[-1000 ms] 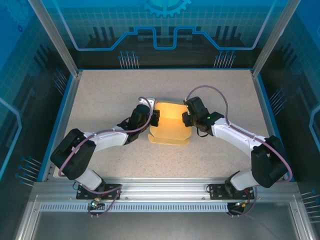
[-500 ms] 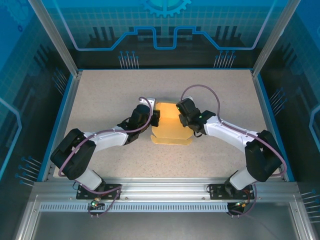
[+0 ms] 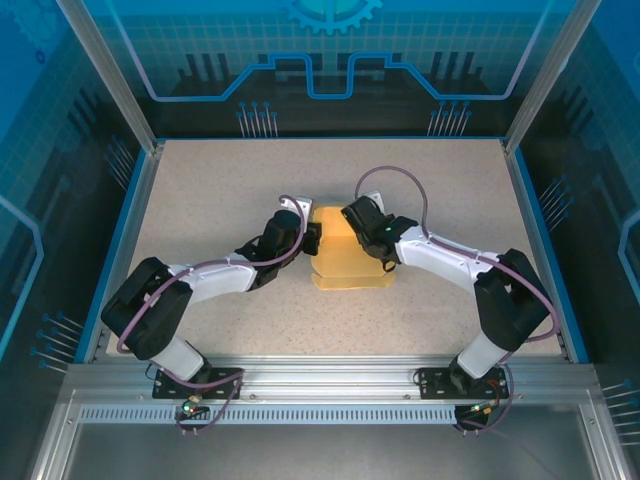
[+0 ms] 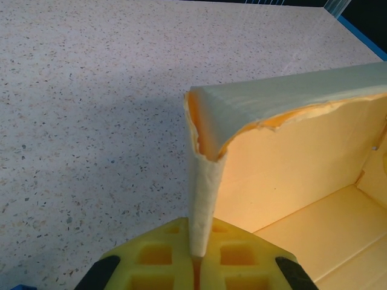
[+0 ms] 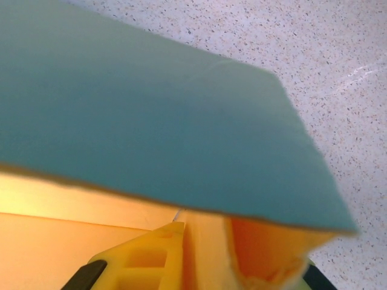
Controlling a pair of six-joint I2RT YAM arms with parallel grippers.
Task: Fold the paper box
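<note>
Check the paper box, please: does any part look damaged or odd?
Yes. On the paper box, the folded top flap's edge is ragged and frayed near the corner above the left claw, as if torn, not cleanly creased.

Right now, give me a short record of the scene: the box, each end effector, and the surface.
paper box: pale yellow card, partly folded, walls raised
left end effector: shut on the upright edge of the box's left wall
right end effector: at the box's far right side, card between its fingers, grip unclear
table: speckled, box resting near its middle
</note>
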